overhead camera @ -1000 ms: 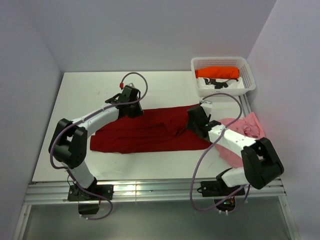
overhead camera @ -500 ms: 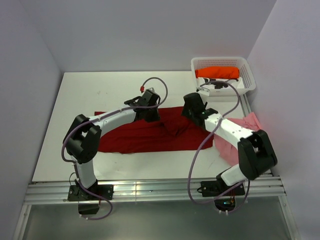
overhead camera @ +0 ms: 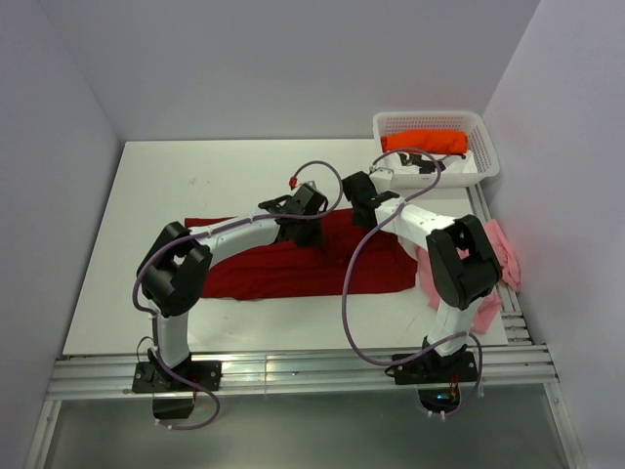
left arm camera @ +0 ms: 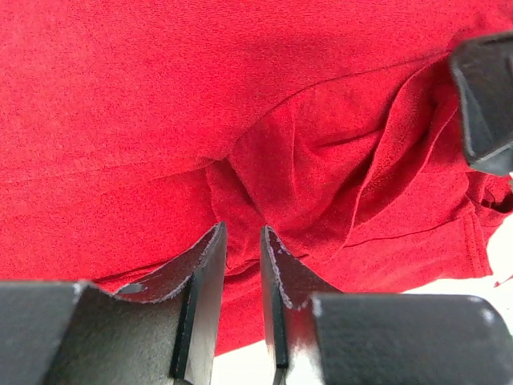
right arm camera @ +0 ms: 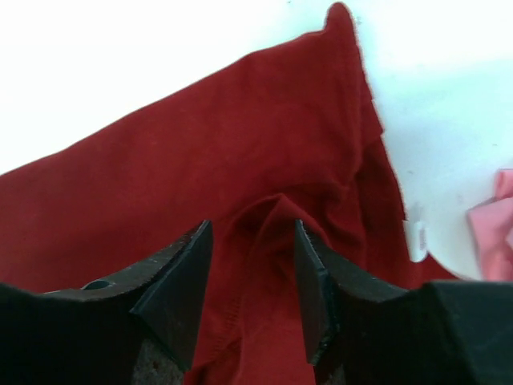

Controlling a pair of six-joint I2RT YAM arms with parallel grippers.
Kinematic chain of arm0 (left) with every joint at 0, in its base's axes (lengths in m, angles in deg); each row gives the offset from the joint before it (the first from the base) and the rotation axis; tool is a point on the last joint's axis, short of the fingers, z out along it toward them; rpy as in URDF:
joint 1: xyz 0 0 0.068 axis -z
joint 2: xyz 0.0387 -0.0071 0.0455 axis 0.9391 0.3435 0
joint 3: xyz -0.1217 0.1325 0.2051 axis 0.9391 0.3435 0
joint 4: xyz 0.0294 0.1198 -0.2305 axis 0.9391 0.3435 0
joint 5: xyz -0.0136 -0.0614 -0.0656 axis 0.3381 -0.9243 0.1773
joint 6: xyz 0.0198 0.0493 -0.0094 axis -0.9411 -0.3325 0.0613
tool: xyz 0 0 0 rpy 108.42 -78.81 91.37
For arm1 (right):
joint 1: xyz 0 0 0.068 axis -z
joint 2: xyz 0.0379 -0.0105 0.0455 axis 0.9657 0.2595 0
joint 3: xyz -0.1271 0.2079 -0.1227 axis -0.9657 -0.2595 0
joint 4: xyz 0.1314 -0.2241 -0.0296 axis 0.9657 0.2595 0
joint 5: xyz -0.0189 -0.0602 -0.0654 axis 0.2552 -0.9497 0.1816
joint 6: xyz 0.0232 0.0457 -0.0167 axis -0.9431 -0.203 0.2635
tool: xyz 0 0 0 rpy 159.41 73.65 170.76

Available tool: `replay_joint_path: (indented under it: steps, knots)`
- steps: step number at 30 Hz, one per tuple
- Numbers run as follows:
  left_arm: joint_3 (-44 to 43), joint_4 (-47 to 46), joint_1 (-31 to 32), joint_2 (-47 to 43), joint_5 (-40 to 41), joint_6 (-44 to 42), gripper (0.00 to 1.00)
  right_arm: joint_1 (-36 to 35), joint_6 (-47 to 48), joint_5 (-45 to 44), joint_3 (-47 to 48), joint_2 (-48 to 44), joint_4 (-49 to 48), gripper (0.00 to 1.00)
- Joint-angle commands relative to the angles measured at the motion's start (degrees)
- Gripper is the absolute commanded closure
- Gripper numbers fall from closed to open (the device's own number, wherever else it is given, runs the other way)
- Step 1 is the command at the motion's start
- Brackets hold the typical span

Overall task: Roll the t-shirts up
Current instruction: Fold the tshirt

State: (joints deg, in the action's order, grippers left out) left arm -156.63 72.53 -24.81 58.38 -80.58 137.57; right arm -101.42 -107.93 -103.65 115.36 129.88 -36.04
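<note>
The dark red t-shirt [overhead camera: 264, 269] lies spread across the middle of the table, bunched at its far right part. My left gripper [overhead camera: 311, 223] sits over the middle of the shirt, its narrow jaws [left arm camera: 242, 231] slightly open just above the red cloth [left arm camera: 160, 96]. Just to its right, my right gripper [overhead camera: 361, 207] stands open [right arm camera: 251, 233] astride a ridge of the red cloth [right arm camera: 200, 144], the fingers clear of it on both sides. The pale pink t-shirt [overhead camera: 498, 254] lies crumpled at the table's right edge. The bright orange t-shirt [overhead camera: 425, 142] lies in the basket.
The white lattice basket [overhead camera: 430, 117] stands at the far right corner, with dark and white items under the orange shirt. A black finger of the right gripper [left arm camera: 485, 104] shows close by in the left wrist view. Purple cables loop over both arms.
My left gripper has travelled right over the shirt. My right gripper has swung from the shirt's right end up and left, so both now sit close together.
</note>
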Motion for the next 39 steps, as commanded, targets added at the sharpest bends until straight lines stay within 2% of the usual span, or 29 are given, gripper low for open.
replay_joint_path:
  steps: [1, 2, 4, 7, 8, 10, 21, 24, 25, 30, 31, 33, 34, 39]
  knots:
    - [-2.2, -0.4, 0.2, 0.1, 1.0, 0.9, 0.71, 0.3, 0.3, -4.4, -0.5, -2.3, 1.2, 0.50]
    - [-2.2, -0.3, 0.2, 0.1, 1.0, 0.9, 0.71, 0.3, 0.4, -4.2, -1.1, -2.7, 1.1, 0.56]
    - [-2.2, -0.2, 0.2, 0.3, 1.3, 0.7, 0.71, 0.4, 0.6, -3.7, -3.0, -4.4, 0.6, 0.61]
    - [-2.0, 0.1, 0.2, 0.1, 1.9, 0.6, 0.71, 0.4, 0.8, -3.1, -5.5, -6.6, -0.1, 0.81]
    - [-2.0, 0.2, 0.2, 0.1, 2.1, 0.5, 0.71, 0.3, 0.7, -3.0, -6.1, -7.0, 0.0, 0.97]
    - [-1.9, 0.3, 0.2, 0.0, 2.1, 0.5, 0.71, 0.4, 0.5, -3.1, -7.5, -8.6, 0.3, 1.00]
    - [-1.7, -0.1, 1.0, -1.1, -1.9, -0.7, 0.71, 0.4, -1.3, 3.3, -17.8, -21.7, -0.9, 1.00]
    - [-1.5, 0.3, 1.8, -1.6, -2.9, -0.9, 0.71, 0.4, -1.0, 4.8, -22.6, -25.3, -2.5, 0.93]
    - [-1.4, 0.4, 2.1, -1.9, -2.9, -1.0, 0.71, 0.4, -1.1, 5.1, -23.9, -26.2, -2.9, 0.88]
    - [-2.1, 1.1, 3.6, -2.0, -3.3, -1.0, 0.71, 0.5, -2.2, 7.2, -29.9, -32.8, -2.4, 0.79]
    - [-2.4, 1.2, 3.9, -1.9, -3.7, -1.1, 0.71, 0.5, -2.5, 7.9, -30.3, -34.0, -2.3, 0.65]
    - [-3.4, 1.7, 4.6, -1.5, -4.1, -1.2, 0.71, 0.5, -3.5, 8.6, -30.9, -35.8, -1.9, 0.46]
    - [-3.5, 1.9, 4.8, -1.3, -4.7, -1.2, 0.71, 0.5, -3.6, 8.9, -31.0, -37.7, -1.8, 0.43]
    - [-2.6, 1.9, 5.5, -1.1, -5.4, 1.3, 0.70, 1.7, -5.1, 10.0, -29.9, -41.4, -1.3, 0.43]
